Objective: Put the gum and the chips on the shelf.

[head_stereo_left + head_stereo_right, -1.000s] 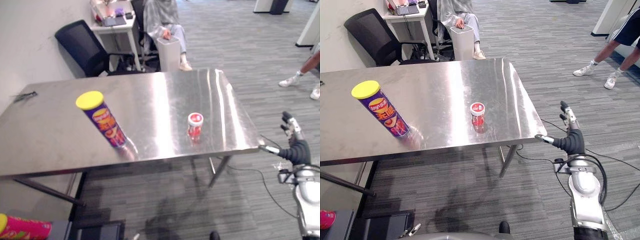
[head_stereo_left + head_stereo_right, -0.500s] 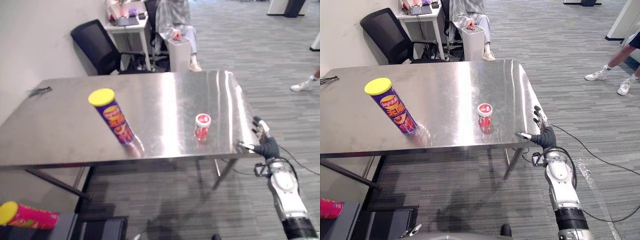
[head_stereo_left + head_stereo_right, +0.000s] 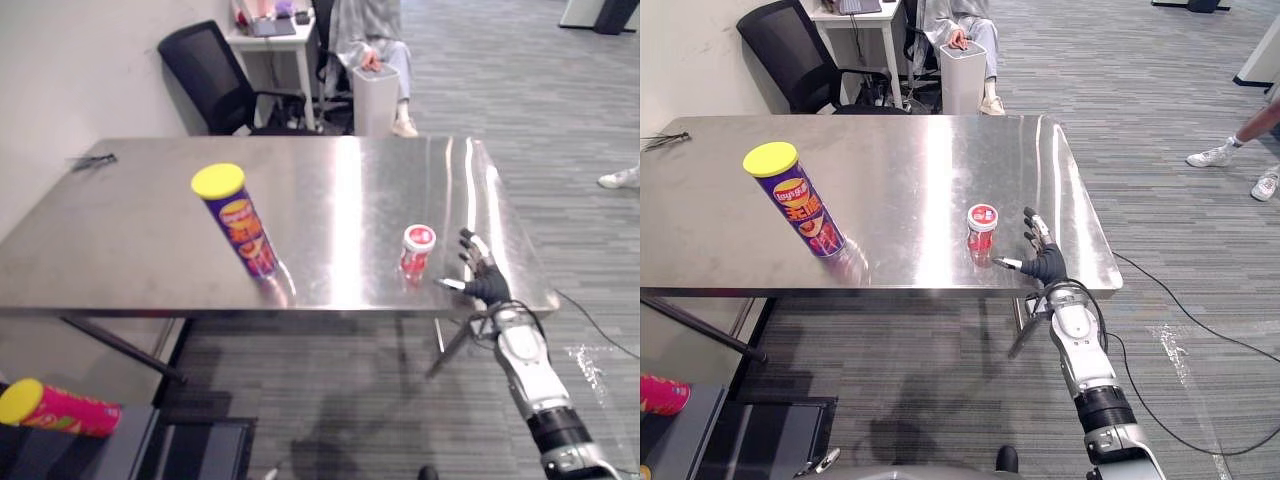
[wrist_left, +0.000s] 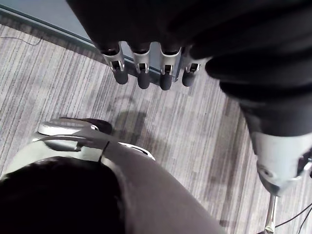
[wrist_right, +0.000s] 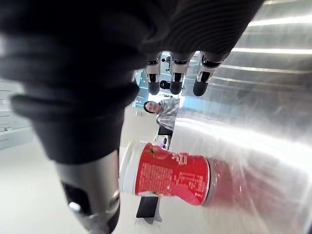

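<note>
The gum (image 3: 417, 249), a small red tub with a white lid, stands upright near the front right of the steel table (image 3: 120, 240). In the right wrist view the gum (image 5: 165, 170) lies between thumb and fingers (image 5: 175, 78) with nothing closed on it. My right hand (image 3: 1043, 258) hovers open just right of the tub, fingers spread, thumb pointing toward it with a small gap. The chips (image 3: 237, 222), a tall purple can with a yellow lid, stand further left on the table. My left hand (image 4: 146, 68) hangs open over the floor.
A pink can with a yellow lid (image 3: 55, 408) lies on a low dark surface at the lower left. Behind the table are a black office chair (image 3: 215, 85), a white bin (image 3: 378, 95) and a seated person. Another person's shoes (image 3: 1250, 150) show at far right.
My right hand has come up and leftward from beside the table to over its front right corner, next to the gum. The camera has shifted too. Gum and chips stay put.
</note>
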You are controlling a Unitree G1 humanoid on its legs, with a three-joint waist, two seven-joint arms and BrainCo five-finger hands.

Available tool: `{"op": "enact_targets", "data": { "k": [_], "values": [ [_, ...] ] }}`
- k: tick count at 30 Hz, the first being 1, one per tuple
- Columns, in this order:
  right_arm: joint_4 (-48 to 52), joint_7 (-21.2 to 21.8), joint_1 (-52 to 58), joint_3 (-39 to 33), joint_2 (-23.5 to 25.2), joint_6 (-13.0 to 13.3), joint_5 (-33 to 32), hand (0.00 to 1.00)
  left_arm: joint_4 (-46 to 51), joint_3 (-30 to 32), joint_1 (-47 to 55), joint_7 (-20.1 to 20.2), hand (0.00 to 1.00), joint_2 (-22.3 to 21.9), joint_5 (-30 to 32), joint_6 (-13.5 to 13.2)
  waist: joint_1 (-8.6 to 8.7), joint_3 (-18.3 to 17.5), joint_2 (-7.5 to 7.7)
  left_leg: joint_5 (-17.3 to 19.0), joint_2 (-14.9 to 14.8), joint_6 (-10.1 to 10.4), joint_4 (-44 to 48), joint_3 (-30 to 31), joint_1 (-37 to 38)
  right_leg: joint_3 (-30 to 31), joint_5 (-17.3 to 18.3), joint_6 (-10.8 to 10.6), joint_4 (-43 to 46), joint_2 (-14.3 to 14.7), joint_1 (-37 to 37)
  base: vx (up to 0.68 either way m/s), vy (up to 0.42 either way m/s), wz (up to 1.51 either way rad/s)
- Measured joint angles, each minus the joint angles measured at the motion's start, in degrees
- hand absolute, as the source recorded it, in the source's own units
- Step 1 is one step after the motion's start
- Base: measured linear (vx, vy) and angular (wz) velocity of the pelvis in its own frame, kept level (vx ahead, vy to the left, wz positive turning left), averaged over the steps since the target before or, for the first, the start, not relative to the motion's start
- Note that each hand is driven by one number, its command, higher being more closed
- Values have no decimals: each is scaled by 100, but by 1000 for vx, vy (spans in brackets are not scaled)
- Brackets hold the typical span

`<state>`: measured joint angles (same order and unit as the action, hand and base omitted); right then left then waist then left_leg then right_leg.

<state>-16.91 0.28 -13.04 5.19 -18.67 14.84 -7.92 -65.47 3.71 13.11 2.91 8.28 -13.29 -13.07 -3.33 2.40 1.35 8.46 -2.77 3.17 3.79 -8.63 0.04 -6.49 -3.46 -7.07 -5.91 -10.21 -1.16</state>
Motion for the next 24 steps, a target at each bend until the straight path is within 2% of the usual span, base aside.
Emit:
{"op": "enact_targets", "data": {
  "k": [3,13,24],
  "values": [
    [-185,-9,-261,16,184,-4,-9,0,8,5,-1,-20,0,-2,1,3,-5,39,3,-46,10,-1,-74,21,2,-24,0,0,-2,-1,-17,2,-14,4],
    [-448,-108,-538,192,214,-87,-127,0,63,40,-3,-32,0,-8,0,83,-158,141,21,-66,10,-4,-73,164,-43,-180,0,1,-4,-3,27,-1,-11,7],
    [-653,-265,-857,188,413,-97,-154,0,65,66,-2,-51,0,-8,1,111,-180,251,29,-157,21,0,-180,166,-82,-189,-7,10,-4,-6,-59,-10,-7,0]
  ]
}}
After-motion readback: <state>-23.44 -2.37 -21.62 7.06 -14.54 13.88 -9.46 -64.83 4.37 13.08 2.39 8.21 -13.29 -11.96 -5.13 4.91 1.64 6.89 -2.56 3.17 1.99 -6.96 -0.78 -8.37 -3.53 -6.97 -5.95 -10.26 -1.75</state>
